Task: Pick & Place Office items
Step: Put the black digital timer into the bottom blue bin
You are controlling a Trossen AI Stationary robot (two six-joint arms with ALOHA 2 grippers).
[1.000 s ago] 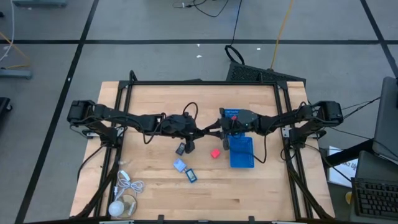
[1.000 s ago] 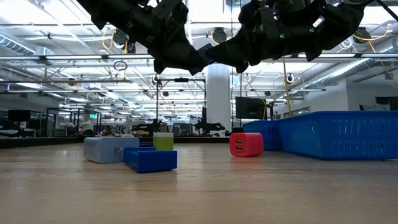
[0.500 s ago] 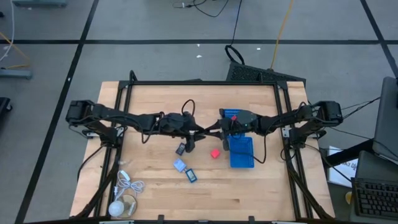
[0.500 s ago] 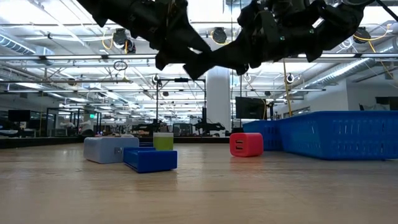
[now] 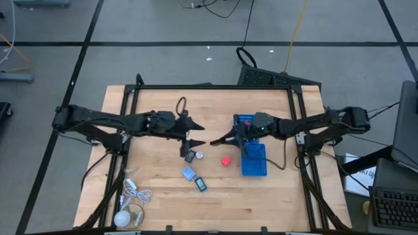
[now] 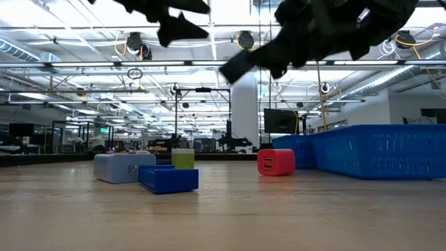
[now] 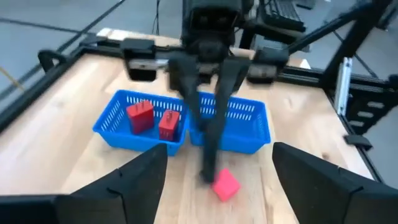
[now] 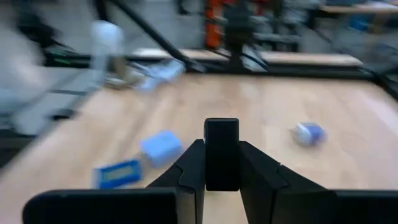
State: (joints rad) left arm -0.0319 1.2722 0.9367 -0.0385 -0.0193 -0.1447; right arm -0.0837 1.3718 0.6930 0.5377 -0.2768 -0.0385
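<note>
My right gripper (image 5: 226, 136) hangs over the table's middle, shut on a black office item (image 8: 221, 152). My left gripper (image 5: 197, 134) stands open a little to its left, with nothing between its fingers. On the wood below lie a red item (image 5: 226, 160), a black one (image 5: 190, 156), a pale grey-blue one (image 5: 189, 173) and a blue one (image 5: 201, 185). Two blue trays (image 5: 253, 160) stand right of centre. The tray that shows on the left in the left wrist view holds two red items (image 7: 155, 119). My right gripper pinches the black item's two side faces (image 8: 221, 177) between its two fingers. The item's free end (image 8: 221, 127) sticks out past the fingertips. The fingers come slanting down from the table's right. The item is lifted clear of the table.
A coiled white cable with a round white object (image 5: 130, 205) lies at the near left corner. A black frame (image 5: 209, 87) runs along the table's edges. Bare wood lies along the near edge.
My left gripper has opened, let go of the black item and drawn back toward the table's left edge, rising a little. The item has stayed in my right gripper, clear of the table.
</note>
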